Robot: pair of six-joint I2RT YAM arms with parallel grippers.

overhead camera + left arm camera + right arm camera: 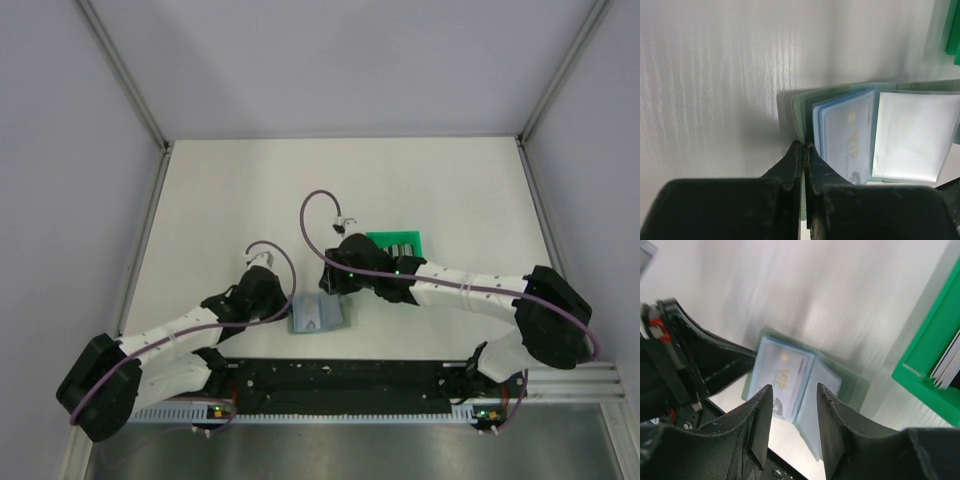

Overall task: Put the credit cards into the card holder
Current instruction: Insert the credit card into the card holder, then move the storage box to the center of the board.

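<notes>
The card holder (318, 316) lies open on the table near the front edge, its light blue inside up. A whitish credit card (847, 135) marked VIP sits in its left sleeve; the right sleeve (915, 135) looks see-through and glossy. My left gripper (804, 145) is shut on the holder's grey-green left cover edge (800, 112). My right gripper (795, 390) hovers open above the open holder (825, 390), nothing between its fingers. More credit cards (947, 362) stand in a stack inside the green bin (925, 352).
The bright green bin (398, 243) sits just behind and right of the holder, under the right arm's wrist. The black base rail (340, 375) runs along the table's front edge, close to the holder. Grey walls enclose the table.
</notes>
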